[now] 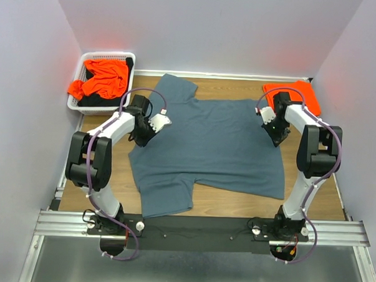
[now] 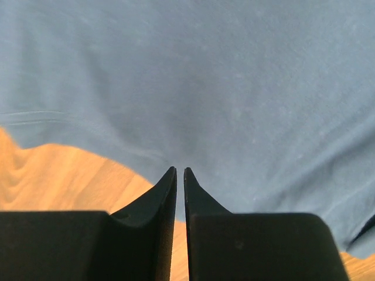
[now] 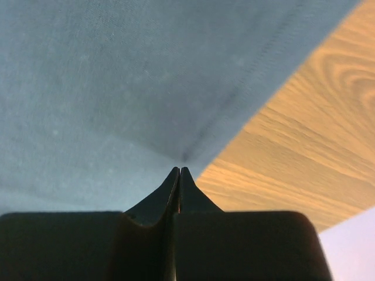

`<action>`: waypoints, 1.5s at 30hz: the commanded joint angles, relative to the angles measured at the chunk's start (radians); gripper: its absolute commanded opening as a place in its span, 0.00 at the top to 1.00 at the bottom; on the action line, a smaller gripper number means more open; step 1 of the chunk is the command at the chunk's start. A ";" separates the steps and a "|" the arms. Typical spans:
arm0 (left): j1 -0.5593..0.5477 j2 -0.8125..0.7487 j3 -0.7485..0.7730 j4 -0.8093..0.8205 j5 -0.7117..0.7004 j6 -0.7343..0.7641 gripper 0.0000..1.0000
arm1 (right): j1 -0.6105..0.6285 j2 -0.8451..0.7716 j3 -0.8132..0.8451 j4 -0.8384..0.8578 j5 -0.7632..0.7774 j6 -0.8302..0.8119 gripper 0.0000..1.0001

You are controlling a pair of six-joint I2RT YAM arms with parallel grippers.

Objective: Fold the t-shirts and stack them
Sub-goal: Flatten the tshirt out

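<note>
Right wrist: R gripper [image 3: 180,170] shut, empty, over grey t-shirt [image 3: 88,88]; L gripper [image 2: 180,170] barely ajar, empty.

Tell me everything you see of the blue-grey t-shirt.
The blue-grey t-shirt is plain soft cloth with short sleeves, spread flat and unfolded on the wooden table, sleeves pointing far and near. The right tool is shut, empty, over its hem edge; the left tool sits at its neck edge, grip unclear.

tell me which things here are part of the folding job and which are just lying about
Job: blue-grey t-shirt spread on the table; crumpled orange t-shirt in the white basket; flat orange t-shirt at far right.
Lying about: white basket; table.
</note>
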State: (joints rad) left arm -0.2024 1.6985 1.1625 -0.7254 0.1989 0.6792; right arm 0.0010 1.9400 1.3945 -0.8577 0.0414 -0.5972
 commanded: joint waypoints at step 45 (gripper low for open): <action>0.086 0.475 0.879 0.015 0.178 -0.210 0.46 | 0.008 0.522 0.902 0.025 -0.213 0.312 0.59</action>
State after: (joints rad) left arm -0.1429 2.1292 1.9652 -0.7605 0.3485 0.5526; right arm 0.0132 2.4252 2.2467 -0.8661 -0.1474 -0.3382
